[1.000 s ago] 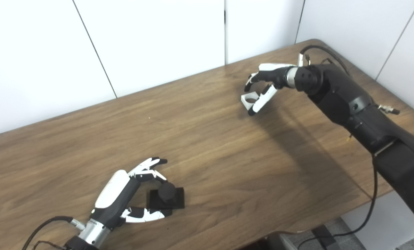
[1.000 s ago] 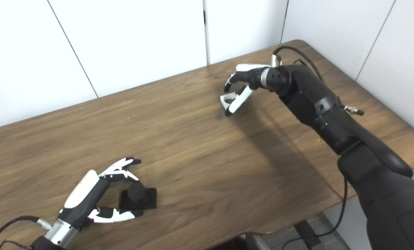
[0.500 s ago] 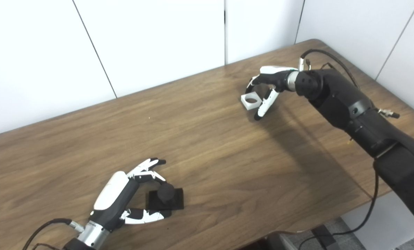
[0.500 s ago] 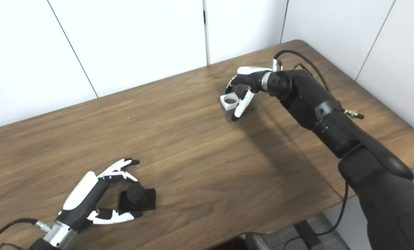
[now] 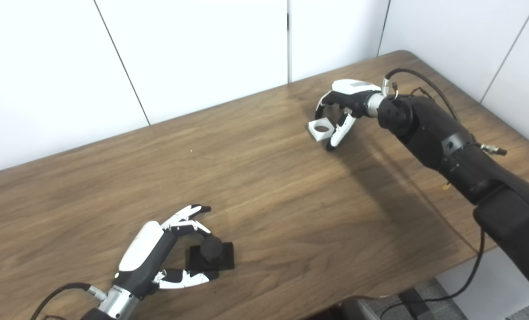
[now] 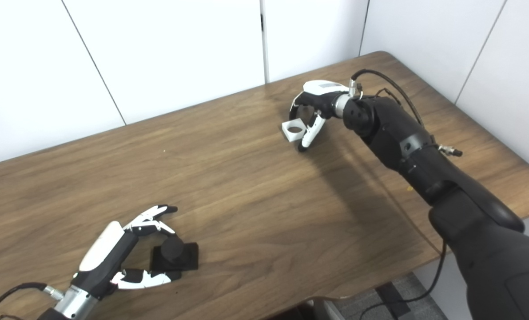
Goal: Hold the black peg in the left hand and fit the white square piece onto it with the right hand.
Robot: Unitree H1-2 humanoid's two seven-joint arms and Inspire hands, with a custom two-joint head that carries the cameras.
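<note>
at the near left of the table (image 5: 264, 186), the black peg (image 5: 211, 254) stands upright on its square base, resting on the wood. the left hand (image 5: 157, 258) lies low around it, fingers (image 5: 188, 215) curled over the far side and thumb (image 5: 186, 279) along the near side. the hand is part shut, holding the peg. judgement: this cupped placement is already a grasp, so the peg can be lifted with its post left clear for fitting.

toward the far right, the white square piece (image 5: 321, 130) is at the fingertips of the right hand (image 5: 342, 109), its round hole facing up. fingers arch over its far edge and the thumb (image 5: 337, 133) runs down its near side. it is not pinched yet; the hand is still closing around it. judgement: an edge grip leaves the hole open for the peg.

the right arm reaches out long and nearly straight, wrist bent downward. the left forearm enters low from the bottom corner, palm turned inward. the two parts are well apart; the fitting is not yet begun.
</note>
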